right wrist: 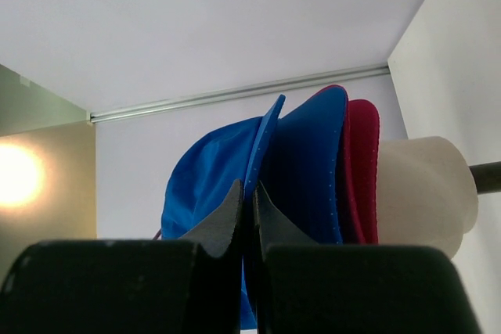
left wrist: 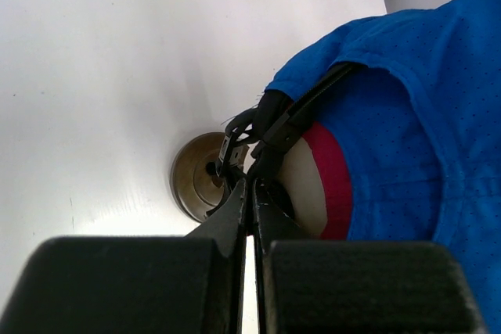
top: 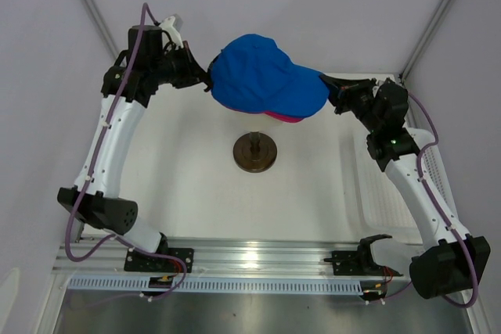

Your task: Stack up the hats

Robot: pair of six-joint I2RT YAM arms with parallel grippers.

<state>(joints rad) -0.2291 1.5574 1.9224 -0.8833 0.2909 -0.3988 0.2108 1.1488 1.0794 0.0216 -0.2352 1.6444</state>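
The hats are nested together: a royal blue cap [top: 262,76] on top, a second blue brim [right wrist: 313,170] under it, and a magenta-pink cap [top: 283,117] innermost. They hang above the table between both arms. My left gripper [top: 209,82] is shut on the top blue hat's black back strap [left wrist: 301,111]; its jaws [left wrist: 252,185] are pressed together. My right gripper [top: 330,93] is shut on the outer blue brim [right wrist: 266,142], and the jaws [right wrist: 250,193] pinch its edge. A cream mannequin head [right wrist: 423,185] fills the pink cap [left wrist: 333,177].
A dark round stand [top: 256,152] sits on the white table [top: 180,162], below and nearer than the hats. A dark rod [right wrist: 487,177] sticks out of the head. White walls close in at the back and sides. A ribbed mat [top: 391,193] lies at the right.
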